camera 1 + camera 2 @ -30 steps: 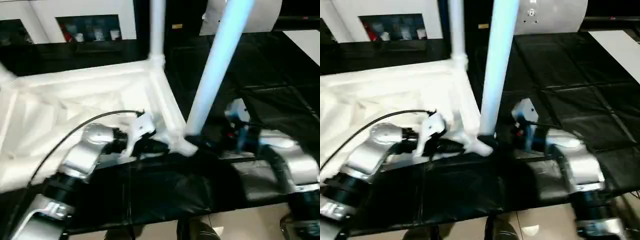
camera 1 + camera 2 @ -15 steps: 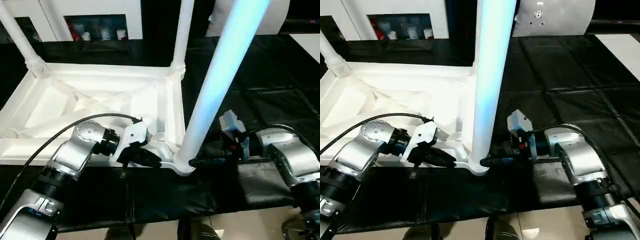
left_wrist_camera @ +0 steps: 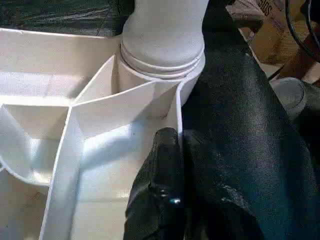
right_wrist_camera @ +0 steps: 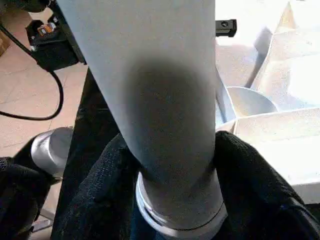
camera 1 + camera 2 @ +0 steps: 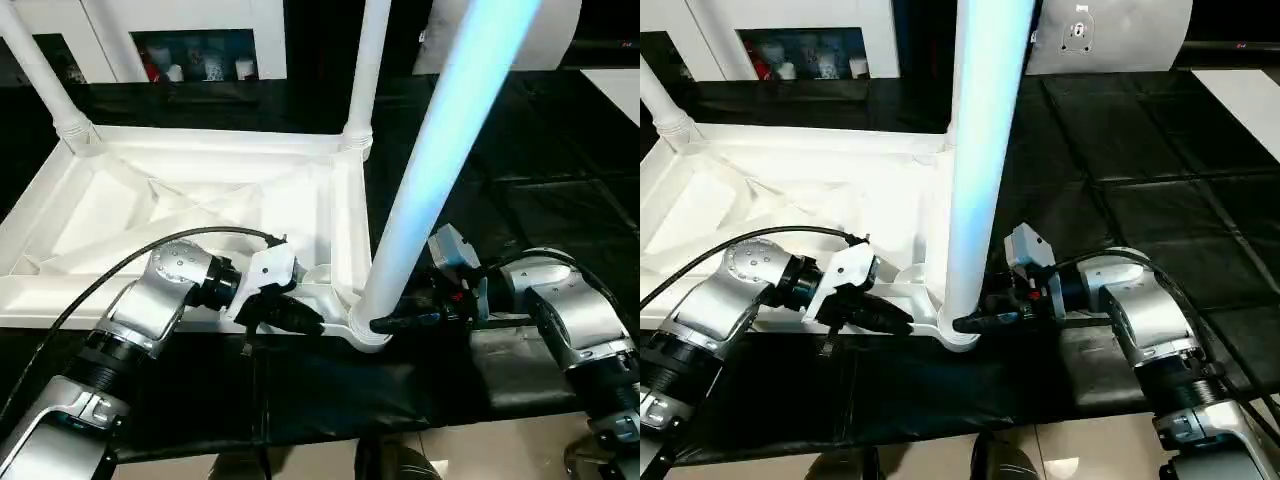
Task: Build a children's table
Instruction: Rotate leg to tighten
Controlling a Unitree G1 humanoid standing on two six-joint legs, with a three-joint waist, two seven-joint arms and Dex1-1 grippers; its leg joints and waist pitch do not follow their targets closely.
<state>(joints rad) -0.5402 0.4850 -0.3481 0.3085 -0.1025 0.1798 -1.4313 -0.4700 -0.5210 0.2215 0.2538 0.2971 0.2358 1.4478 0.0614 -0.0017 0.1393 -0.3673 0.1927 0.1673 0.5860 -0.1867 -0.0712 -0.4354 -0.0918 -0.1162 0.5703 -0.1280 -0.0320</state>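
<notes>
The children's table (image 5: 200, 200) lies upside down across the left and centre of the head frames on a black-covered tabletop (image 5: 560, 180), two far legs (image 5: 365, 70) standing up. The right pincer (image 5: 975, 322) is clamped round the base of the near leg (image 5: 440, 150), seated in the corner socket (image 5: 365, 330). The left pincer (image 5: 300, 318) is clenched on the table's rim (image 3: 176, 135) beside that socket.

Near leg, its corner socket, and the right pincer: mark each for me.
Near leg (image 5: 975, 170), right eye view, on mid-shaft.
Corner socket (image 3: 162, 75), left wrist view, on its ringed collar.
Right pincer (image 5: 972, 322), right eye view, between its fingertips at the leg's base.
</notes>
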